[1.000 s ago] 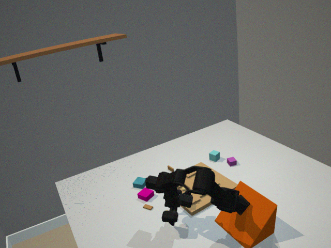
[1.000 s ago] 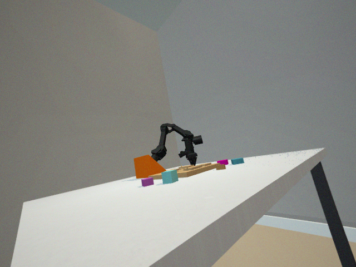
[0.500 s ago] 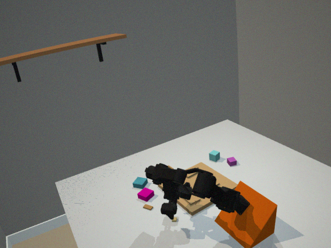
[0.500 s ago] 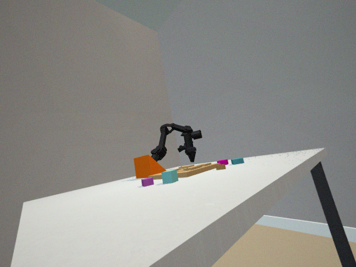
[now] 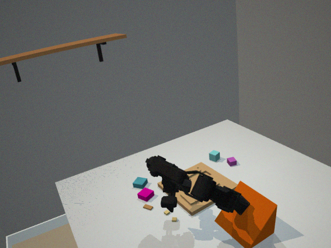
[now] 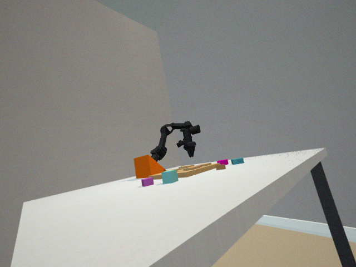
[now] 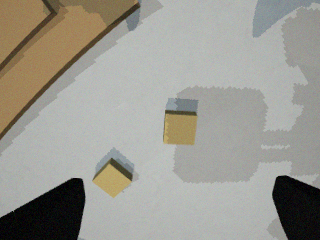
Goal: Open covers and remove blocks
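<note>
The tan puzzle board point(image 5: 199, 166) point(image 6: 198, 169) point(image 7: 40, 47) lies in front of the orange arm base point(image 5: 254, 211) point(image 6: 145, 166). My arm hides most of its covers. My gripper point(image 5: 168, 206) point(image 6: 190, 151) point(image 7: 183, 190) is open and empty, hanging above the table just off the board's near corner. A small tan block point(image 5: 174, 219) point(image 7: 180, 127) lies on the table below the spread fingers, untouched. A second small tan block point(image 5: 166, 212) point(image 7: 112, 178) and a flat brown piece point(image 5: 147, 206) lie close by.
A teal block point(image 5: 139, 182) point(image 6: 237, 161) and a magenta block point(image 5: 145, 194) point(image 6: 222, 161) lie on the table left of the board. A teal cube point(image 5: 214, 155) point(image 6: 169, 176) and a purple block point(image 5: 231, 161) point(image 6: 147, 181) lie beyond its far corner.
</note>
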Available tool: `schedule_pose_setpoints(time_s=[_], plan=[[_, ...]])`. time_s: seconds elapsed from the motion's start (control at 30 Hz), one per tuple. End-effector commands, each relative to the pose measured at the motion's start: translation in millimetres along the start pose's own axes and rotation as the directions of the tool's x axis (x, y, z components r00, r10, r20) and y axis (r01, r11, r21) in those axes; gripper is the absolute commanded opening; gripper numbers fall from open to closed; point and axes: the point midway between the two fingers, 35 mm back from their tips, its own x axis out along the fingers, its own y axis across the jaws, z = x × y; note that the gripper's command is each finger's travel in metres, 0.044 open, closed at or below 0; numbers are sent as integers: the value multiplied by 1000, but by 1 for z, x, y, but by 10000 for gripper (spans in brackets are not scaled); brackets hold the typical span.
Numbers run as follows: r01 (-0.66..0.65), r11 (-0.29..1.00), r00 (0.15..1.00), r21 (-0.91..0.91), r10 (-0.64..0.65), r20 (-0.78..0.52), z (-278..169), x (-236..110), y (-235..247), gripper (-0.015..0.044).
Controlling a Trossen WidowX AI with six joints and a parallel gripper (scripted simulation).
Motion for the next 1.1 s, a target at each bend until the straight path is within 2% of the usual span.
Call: schedule_pose_setpoints(time_s=[0.0, 0.17, 0.37, 0.53, 0.7, 0.8, 1.07], plan=[[-6, 992, 1000, -130, 7, 6, -3, -2, 17, 282], [-14, 938, 1000, -346, 21, 15, -5, -4, 42, 151], [-5, 737, 999, -675, 28, 24, -6, -6, 71, 0], [10, 484, 999, -875, 34, 30, -4, -7, 97, 0], [26, 180, 999, -983, 39, 34, 2, -9, 123, 0], [36, -13, 998, -999, 42, 36, 7, -10, 140, 0], [50, -321, 998, -946, 40, 39, 16, -11, 166, 0]])
